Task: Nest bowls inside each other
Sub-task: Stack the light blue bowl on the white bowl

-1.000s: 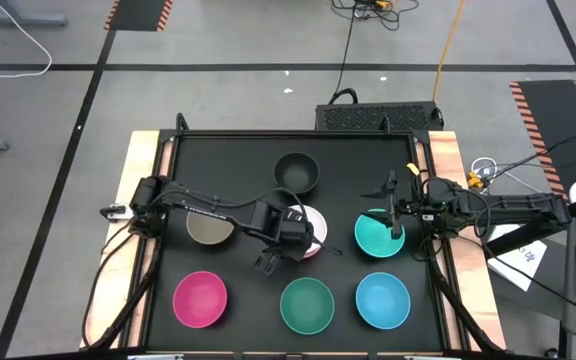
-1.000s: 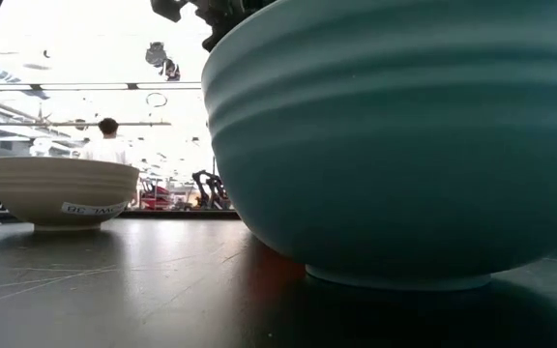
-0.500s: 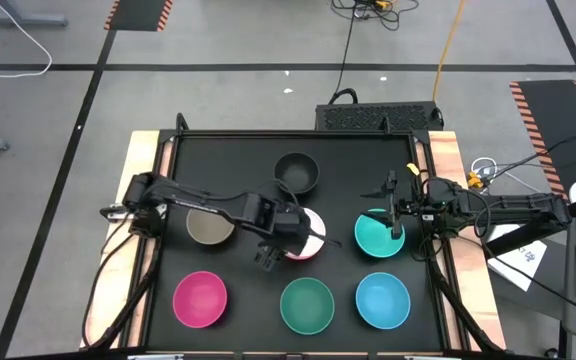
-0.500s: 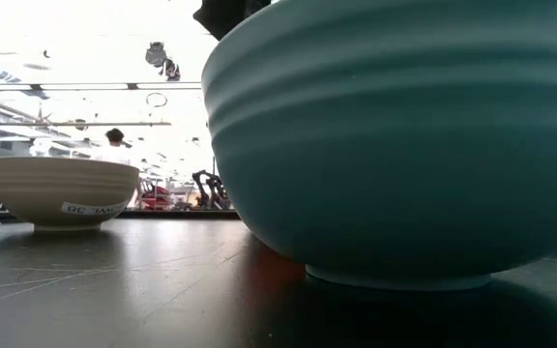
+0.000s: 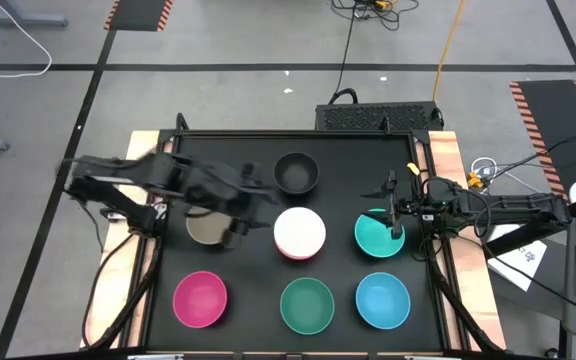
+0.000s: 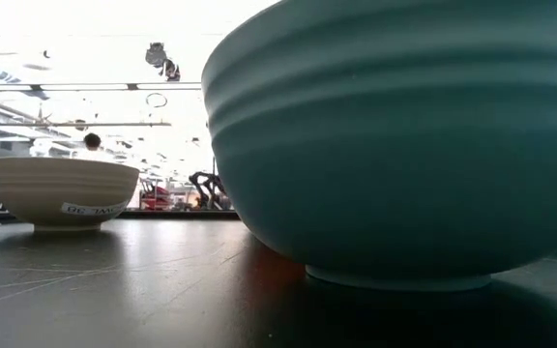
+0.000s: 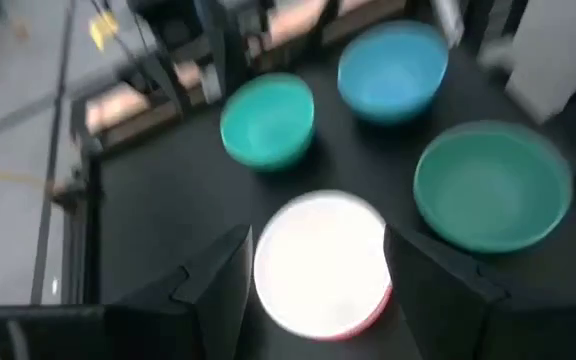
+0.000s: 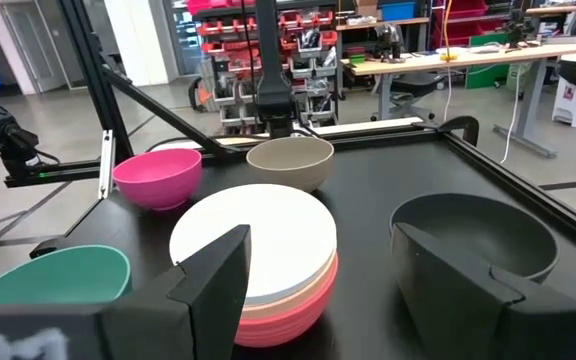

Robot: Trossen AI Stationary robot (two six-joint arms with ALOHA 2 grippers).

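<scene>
Nesting partly done: white bowl [image 5: 299, 232] stacked on peach and red at counter centre. Left tool [image 7: 313, 290] apart, empty; right tool [image 8: 318, 290] apart over teal bowl [image 5: 379, 236], 3 o'clock. Six bowls loose.

A teal bowl [image 6: 395, 145] stands very close to the camera on the dark desk [image 6: 114, 290], filling most of the right side, with a faint reddish reflection at its foot. Well apart on the left sits an olive-tan bowl [image 6: 64, 191] with a small label on its side. Far behind, a person [image 6: 92, 143] shows in the bright room.
</scene>
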